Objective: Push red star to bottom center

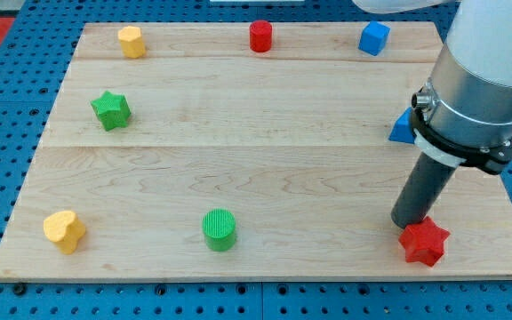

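Arm: one, entering from the table's top right corner; grey cylindrical housing with a black collar ring. Rod: dark, straight, near upright. My tip [409, 222]: set down on the table near its bottom right corner, close to the bottom edge.

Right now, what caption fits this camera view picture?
My tip touches the red star at the wooden board's bottom right, far from the green cylinder.
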Controlling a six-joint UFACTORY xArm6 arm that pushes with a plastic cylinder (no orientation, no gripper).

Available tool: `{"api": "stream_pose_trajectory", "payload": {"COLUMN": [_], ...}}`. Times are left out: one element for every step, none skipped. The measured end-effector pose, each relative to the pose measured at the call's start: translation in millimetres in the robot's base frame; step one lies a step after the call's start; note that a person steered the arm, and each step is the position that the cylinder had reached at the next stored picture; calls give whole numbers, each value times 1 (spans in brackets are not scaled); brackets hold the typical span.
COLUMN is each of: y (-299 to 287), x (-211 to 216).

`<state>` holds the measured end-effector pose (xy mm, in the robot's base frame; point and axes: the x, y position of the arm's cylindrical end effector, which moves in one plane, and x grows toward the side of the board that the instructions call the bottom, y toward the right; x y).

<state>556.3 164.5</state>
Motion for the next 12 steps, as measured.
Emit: {"api": "stream_pose_trajectory", "payload": {"y": [0,0,0,-2,-6,61,113,90,-5,-72,-80,-80], "x": [0,0,0,-9,-40,-44,-4,38,38,31,31,31]}}
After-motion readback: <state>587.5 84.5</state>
